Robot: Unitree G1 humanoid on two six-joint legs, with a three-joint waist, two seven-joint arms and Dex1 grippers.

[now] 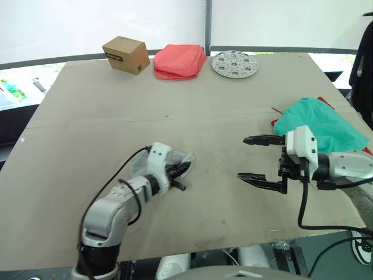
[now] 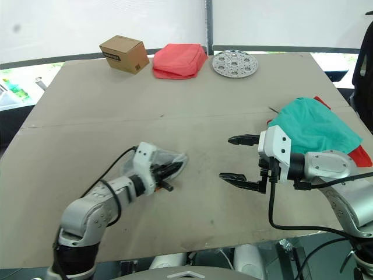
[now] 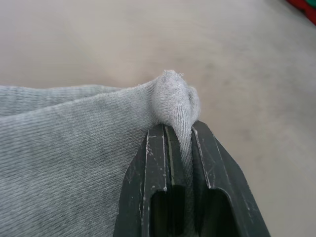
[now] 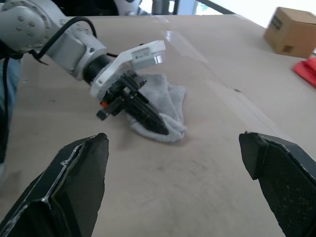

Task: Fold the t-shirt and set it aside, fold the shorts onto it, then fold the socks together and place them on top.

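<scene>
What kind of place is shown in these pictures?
Probably a robot test room, not a home: a large bare table covered in brown board, with practice items on it: a cardboard box, a perforated metal disc and a folded coral-pink cloth.

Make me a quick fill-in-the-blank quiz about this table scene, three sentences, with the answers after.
1. The left tool is shut on the grey ____.
2. The right tool is ____, holding nothing.
3. The shorts lie on top of the ____ t-shirt.

Missing words: socks; open; red
</scene>
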